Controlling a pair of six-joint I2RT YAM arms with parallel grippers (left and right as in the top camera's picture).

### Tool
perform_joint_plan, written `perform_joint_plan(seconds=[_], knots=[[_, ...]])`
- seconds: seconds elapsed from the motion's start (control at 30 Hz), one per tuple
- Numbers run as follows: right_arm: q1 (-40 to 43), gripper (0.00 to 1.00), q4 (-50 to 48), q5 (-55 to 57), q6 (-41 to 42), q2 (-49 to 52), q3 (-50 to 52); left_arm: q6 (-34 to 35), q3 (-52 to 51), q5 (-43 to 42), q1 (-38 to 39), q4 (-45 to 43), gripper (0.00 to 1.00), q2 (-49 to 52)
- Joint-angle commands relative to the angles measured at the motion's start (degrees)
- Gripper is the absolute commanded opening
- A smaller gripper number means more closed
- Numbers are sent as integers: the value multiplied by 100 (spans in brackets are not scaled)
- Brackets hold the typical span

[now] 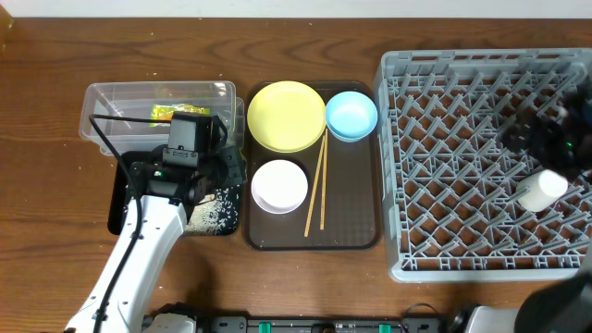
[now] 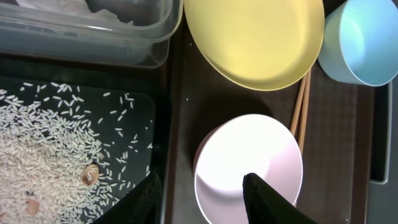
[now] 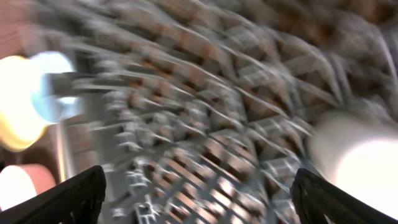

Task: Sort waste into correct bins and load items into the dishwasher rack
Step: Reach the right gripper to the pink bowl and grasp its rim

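White bowl [image 1: 279, 185] sitting mouth-up at the lower left of the brown serving tray [image 1: 351, 217], near the centre of the overhead frame, below the yellow plate [image 1: 285, 116] and just left of the chopsticks [image 1: 320, 185]. Filling the lower centre of the left wrist view, the same white bowl [image 2: 249, 155], with its left rim falling between the fingers of the left gripper [image 2: 199, 200]. Holding those fingers spread apart and pinching nothing: one poised over the bowl's hollow, the other over the serving tray's edge beside the black tray [image 2: 143, 155] and its rice grains [image 2: 43, 143]. Not showing how high above the rim they are hanging.

Being round, offering no long axis to line up with. Judging the grasp to turn only on having that left rim between the fingers while descending. Running top to bottom of the frame close on the bowl's right side, the chopsticks, so lying away from the side under the gripper.

Lying well to the right, the dishwasher rack [image 1: 398, 264]; carrying there would mean crossing the serving tray rightward. Judging the left arm far nearer. Hovering over the rack at the right edge of the overhead frame, the right gripper [image 3: 199, 202], fingers wide apart and empty in a blurred view, with the white cup [image 1: 541, 190] lying in the rack just beside it.
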State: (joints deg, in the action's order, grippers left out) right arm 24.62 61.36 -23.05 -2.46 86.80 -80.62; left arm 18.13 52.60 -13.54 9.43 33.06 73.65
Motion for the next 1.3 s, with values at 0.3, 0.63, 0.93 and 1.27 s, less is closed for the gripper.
perform_joint_plan(seconds=[0.3, 0.63, 0.93, 1.27], knots=[[-3388, 88, -1064, -74, -61, -55, -142, 1156, 13, 1923, -210, 1014, 48, -31], [-5364, 81, -1849, 597, 682, 1419, -142, 1519, 13, 1912, -879, 1377, 58, -31], [-6155, 55, -1884, 975, 1154, 2669, -142, 1519, 13, 1912, -876, 1388, 59, -31], [-6172, 1, -1818, 1231, 1296, 2922, -258, 1519, 13, 1912, -876, 1408, 59, -31]])
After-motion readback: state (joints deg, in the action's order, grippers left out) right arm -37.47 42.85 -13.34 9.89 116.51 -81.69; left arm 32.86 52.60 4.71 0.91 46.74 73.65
